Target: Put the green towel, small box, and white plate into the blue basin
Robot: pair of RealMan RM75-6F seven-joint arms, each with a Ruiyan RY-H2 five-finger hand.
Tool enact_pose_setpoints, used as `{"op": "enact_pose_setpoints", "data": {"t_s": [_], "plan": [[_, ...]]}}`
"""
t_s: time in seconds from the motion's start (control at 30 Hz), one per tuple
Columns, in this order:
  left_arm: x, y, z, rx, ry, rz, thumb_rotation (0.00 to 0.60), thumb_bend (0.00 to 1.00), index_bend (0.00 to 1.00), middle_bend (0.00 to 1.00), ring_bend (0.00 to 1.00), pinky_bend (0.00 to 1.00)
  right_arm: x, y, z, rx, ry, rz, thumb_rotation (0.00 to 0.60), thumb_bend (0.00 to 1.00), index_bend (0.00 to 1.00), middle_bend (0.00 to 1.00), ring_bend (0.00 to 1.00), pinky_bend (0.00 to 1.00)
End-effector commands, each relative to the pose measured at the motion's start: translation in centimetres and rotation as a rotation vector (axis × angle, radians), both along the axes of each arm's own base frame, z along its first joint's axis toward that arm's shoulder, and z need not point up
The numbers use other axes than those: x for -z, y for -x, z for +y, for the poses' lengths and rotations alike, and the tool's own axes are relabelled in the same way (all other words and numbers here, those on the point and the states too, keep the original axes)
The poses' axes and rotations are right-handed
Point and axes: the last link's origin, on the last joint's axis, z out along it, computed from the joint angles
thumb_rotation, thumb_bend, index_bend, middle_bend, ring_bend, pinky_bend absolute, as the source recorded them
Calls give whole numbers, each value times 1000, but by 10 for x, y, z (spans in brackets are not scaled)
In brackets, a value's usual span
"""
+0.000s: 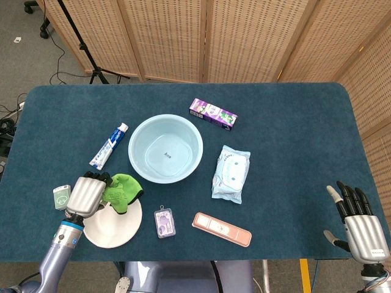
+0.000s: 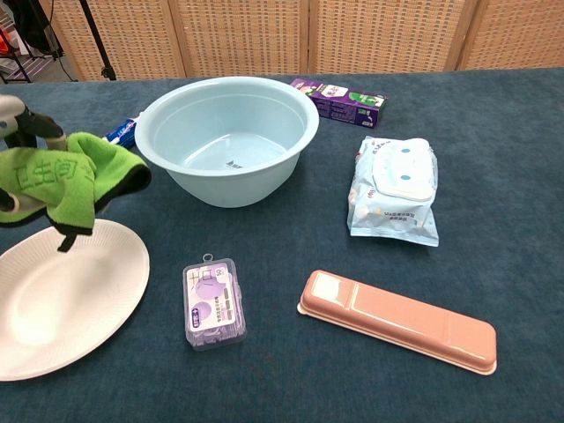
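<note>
Gripping the green towel (image 1: 122, 190) above the white plate (image 1: 116, 224), left hand (image 1: 85, 195) hides part of it in head view; right hand (image 1: 357, 223) idles spread, cropped. Chest view omits right hand, shows blue basin (image 2: 264, 172) and small box (image 2: 211, 302).

We read the Chinese characters "卫生间" in dark green on the green towel (image 2: 63, 176); print on the other packages is too small to read.
</note>
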Motion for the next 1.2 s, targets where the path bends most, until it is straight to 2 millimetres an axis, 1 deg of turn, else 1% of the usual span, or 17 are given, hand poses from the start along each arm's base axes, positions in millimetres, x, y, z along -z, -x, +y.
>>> {"op": "enact_pose_setpoints", "data": {"t_s": [0.03,0.13,0.23,0.47,0.6,0.77,0.93,1.2], "plan": [[-12,-9,9,16,-32,-21,600,340,790,456,455,389,0,0,0,-1,0,1,600,156,61,0,0,0],[-17,-18,18,36,-50,-26,600,342,791,457,455,389,0,-1,0,-2,0,2,600,156,61,0,0,0],[-19,-27,26,55,-58,-26,600,343,794,457,455,389,0,0,0,3,1,3,600,156,61,0,0,0],[-13,-58,52,84,-92,-66,600,342,794,457,455,389,-2,1,-1,10,4,-5,600,156,61,0,0,0],[-9,-72,68,105,-134,-64,600,343,794,457,455,389,-2,2,-1,15,1,-10,600,156,61,0,0,0],[2,-86,89,121,-174,-39,600,343,794,457,455,389,0,2,-2,13,-12,-14,600,156,61,0,0,0],[16,-97,102,113,-191,-24,600,343,794,457,455,389,1,3,-2,14,-16,-15,600,156,61,0,0,0],[44,-102,116,108,-208,3,600,342,794,457,455,389,2,5,-3,24,-24,-19,600,156,61,0,0,0]]}}
